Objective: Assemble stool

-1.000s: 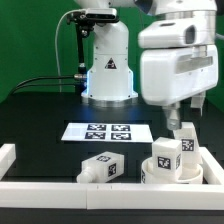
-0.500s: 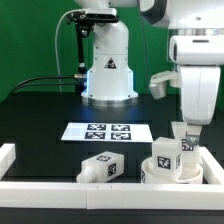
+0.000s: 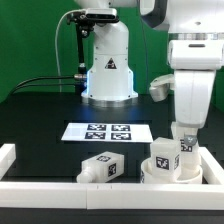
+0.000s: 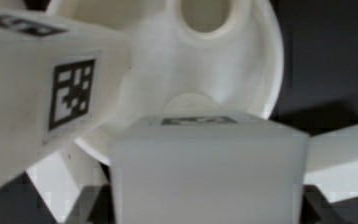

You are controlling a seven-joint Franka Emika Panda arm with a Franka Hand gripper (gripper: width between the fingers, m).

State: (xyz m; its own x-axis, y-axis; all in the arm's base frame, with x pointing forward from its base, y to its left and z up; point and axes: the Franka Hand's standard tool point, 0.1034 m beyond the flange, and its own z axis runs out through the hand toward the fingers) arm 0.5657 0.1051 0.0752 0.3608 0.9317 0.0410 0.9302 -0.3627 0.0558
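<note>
I have the gripper (image 3: 184,134) down over an upright leg (image 4: 208,165) near the bench's front edge, toward the exterior view's right, at the rim of the seat (image 3: 165,174). The jaws straddle that leg at roughly half width, but I cannot tell whether the pads grip it. A second leg (image 3: 162,152) seems to stand on the seat, close alongside. My worry is a shallow or off-centre grip: the block could twist on lifting, and a finger could clip that neighbour or shove the seat against the rail (image 3: 60,190).
</note>
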